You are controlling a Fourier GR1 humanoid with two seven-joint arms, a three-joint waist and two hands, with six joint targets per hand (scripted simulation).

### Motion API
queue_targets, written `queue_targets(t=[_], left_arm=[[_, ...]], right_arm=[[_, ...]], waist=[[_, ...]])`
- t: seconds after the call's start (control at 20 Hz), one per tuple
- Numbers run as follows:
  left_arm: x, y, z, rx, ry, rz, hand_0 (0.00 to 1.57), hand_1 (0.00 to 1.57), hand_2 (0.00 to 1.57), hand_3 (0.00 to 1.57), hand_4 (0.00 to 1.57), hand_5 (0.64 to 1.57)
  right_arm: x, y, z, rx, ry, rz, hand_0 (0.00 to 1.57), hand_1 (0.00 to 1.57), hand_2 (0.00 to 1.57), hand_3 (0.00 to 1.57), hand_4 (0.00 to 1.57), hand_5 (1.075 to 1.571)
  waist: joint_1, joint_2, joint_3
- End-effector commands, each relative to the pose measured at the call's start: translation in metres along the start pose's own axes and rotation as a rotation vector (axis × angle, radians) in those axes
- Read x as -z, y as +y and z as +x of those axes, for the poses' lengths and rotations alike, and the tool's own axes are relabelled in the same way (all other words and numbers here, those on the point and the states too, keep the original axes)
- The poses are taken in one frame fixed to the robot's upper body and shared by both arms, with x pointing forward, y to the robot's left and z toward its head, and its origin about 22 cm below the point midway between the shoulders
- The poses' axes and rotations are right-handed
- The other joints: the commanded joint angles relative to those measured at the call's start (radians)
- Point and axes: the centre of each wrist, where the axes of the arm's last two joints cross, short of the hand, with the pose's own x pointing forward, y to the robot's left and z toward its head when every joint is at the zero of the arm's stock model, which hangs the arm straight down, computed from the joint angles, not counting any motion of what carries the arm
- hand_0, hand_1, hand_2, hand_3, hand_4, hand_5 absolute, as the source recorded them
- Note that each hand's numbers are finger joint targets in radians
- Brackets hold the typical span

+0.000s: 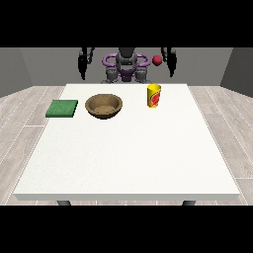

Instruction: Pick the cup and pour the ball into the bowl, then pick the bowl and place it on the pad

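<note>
A yellow cup (154, 95) with a red mark stands upright on the white table (128, 163), near its far edge, right of centre. A small red ball (157, 60) shows above the cup, apart from it, just left of the hand at the view's right (171, 58). A brown wooden bowl (104, 105) sits left of the cup. A flat green pad (62, 108) lies left of the bowl. The hand at the view's left (85, 60) is raised behind the table's far edge. Both hands hang with straight fingers and hold nothing.
The robot's torso (126, 66) stands behind the table's far edge, between the two hands. Grey plank floor surrounds the table. The bowl, cup and pad all lie along the far third of the table.
</note>
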Motion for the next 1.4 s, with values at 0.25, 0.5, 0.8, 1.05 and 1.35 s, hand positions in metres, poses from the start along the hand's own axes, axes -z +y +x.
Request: queue_targets(t=[0.25, 0.5, 0.8, 1.05, 1.35], left_arm=[[0.002, 0.012, 0.031, 0.028, -0.015, -0.005, 0.0, 0.0, 0.0, 0.0, 0.0, 1.557], [0.011, 0.055, 0.065, -0.149, -0.076, 0.065, 0.0, 0.0, 0.0, 0.0, 0.0, 1.554], [0.013, 0.096, 0.058, -0.142, -0.209, 0.079, 0.0, 0.0, 0.0, 0.0, 0.0, 1.544], [0.027, 0.068, 0.038, -0.112, -0.271, 0.094, 0.0, 0.0, 0.0, 0.0, 0.0, 1.528], [0.022, 0.052, -0.009, -0.116, -0.285, 0.098, 0.0, 0.0, 0.0, 0.0, 0.0, 1.526]], right_arm=[[0.002, -0.013, 0.033, -0.047, -0.023, -0.012, 0.0, 0.0, 0.0, 0.0, 0.0, 1.569], [-0.007, -0.083, 0.051, 0.043, -0.071, -0.003, 0.0, 0.0, 0.0, 0.0, 0.0, 1.57], [0.0, -0.085, 0.055, 0.059, -0.164, 0.016, 0.0, 0.0, 0.0, 0.0, 0.0, 1.57], [0.008, -0.071, 0.04, 0.073, -0.224, 0.019, 0.0, 0.0, 0.0, 0.0, 0.0, 1.57], [0.004, -0.091, 0.014, 0.048, -0.226, 0.022, 0.0, 0.0, 0.0, 0.0, 0.0, 1.571]], waist=[[-0.006, -0.275, -0.0082], [-0.04, -0.153, -0.005], [-0.046, -0.025, -0.0052], [-0.055, 0.055, -0.0051], [-0.062, 0.098, -0.005]])
